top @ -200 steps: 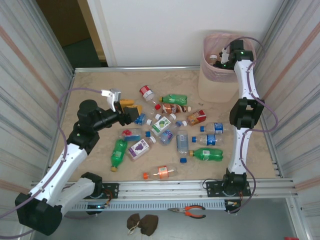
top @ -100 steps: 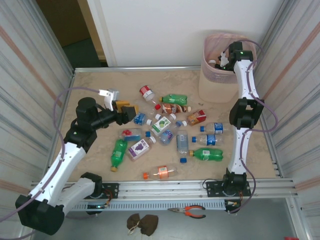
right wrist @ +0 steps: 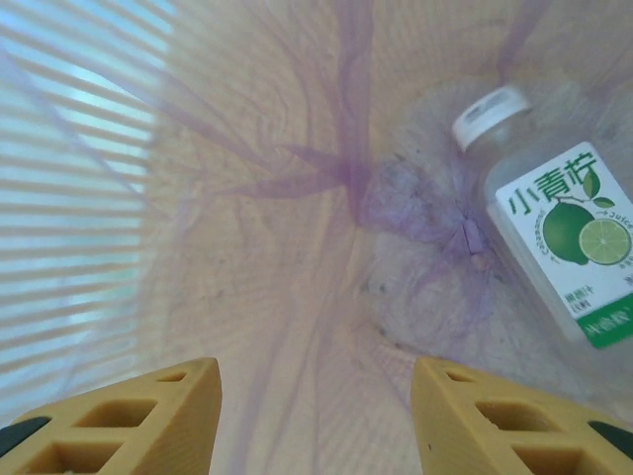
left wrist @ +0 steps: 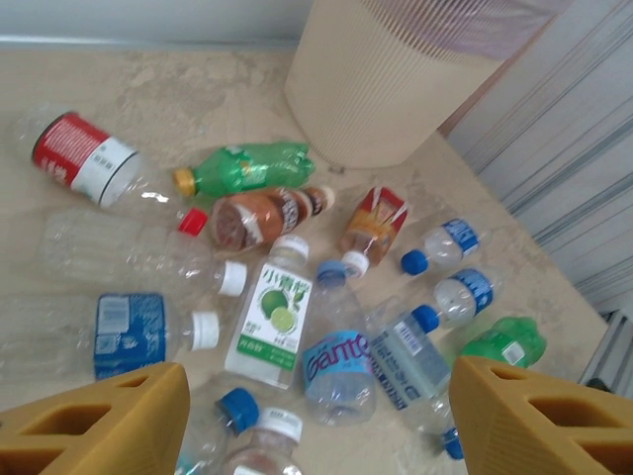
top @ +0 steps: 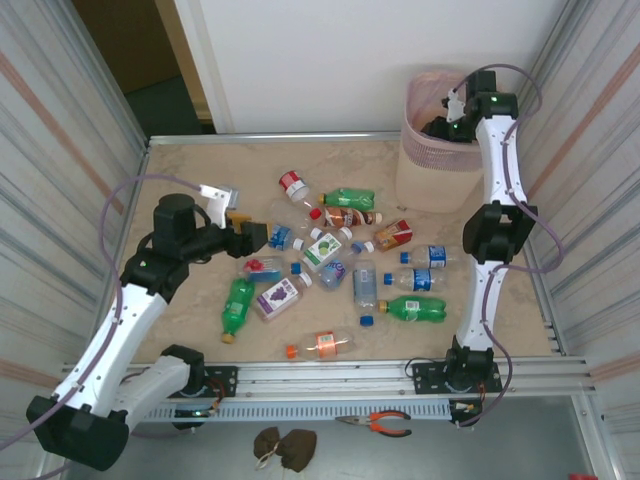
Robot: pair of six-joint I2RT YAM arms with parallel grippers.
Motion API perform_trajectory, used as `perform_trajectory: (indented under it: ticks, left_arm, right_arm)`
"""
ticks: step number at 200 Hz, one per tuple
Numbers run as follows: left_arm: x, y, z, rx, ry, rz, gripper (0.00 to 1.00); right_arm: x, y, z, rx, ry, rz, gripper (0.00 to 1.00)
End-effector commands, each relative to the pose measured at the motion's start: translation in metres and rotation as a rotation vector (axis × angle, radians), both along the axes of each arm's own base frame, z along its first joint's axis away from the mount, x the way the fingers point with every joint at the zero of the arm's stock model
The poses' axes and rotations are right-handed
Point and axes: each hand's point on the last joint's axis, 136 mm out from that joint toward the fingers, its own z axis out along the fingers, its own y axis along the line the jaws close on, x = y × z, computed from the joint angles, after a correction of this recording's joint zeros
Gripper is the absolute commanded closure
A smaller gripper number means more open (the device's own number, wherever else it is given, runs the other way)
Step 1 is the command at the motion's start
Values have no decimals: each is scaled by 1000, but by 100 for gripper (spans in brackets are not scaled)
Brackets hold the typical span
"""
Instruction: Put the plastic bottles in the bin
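Several plastic bottles lie scattered across the middle of the table, among them a green one (top: 237, 303), a purple-labelled one (top: 278, 296) and an orange-capped one (top: 322, 344). My left gripper (top: 255, 232) hovers open above the left of the heap. In the left wrist view a lime-labelled bottle (left wrist: 275, 319) and a blue-labelled bottle (left wrist: 339, 356) lie beneath my left gripper (left wrist: 316, 426). The pale pink bin (top: 425, 175) stands at the back right. My right gripper (top: 440, 125) hangs open over its mouth. Inside the bin (right wrist: 247, 247) a lime-labelled bottle (right wrist: 559, 247) lies below my empty right gripper (right wrist: 315, 416).
Blue-capped bottles lie among the others. Corrugated metal walls close in both sides of the table. Orange-handled pliers (top: 378, 423) lie beyond the front rail. The bin (left wrist: 396, 89) rises at the far side in the left wrist view.
My right gripper has opened over the bin and the bottle it carried now lies inside. The left arm has drawn back a little to the left, still open.
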Motion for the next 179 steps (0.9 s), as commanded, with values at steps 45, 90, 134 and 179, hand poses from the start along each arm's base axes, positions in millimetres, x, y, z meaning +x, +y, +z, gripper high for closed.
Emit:
perform_trajectory:
  ticks: [45,90,134,179]
  left_arm:
    - [-8,49,-62,250,196,206,28]
    - [-9,65,-102,317,322,299,26]
    - [-21,83,-151,368,560,456,27]
    - [-57,91,-186,478,703,585,23]
  right_arm:
    - [-21,-1,79,-33,-165,-22,48]
    - [-35,-3,120,-40,-254,-58,48]
    - [-54,6,147,-21,-316,-48,48]
    - [-72,16,151,-7,-319,-26,48]
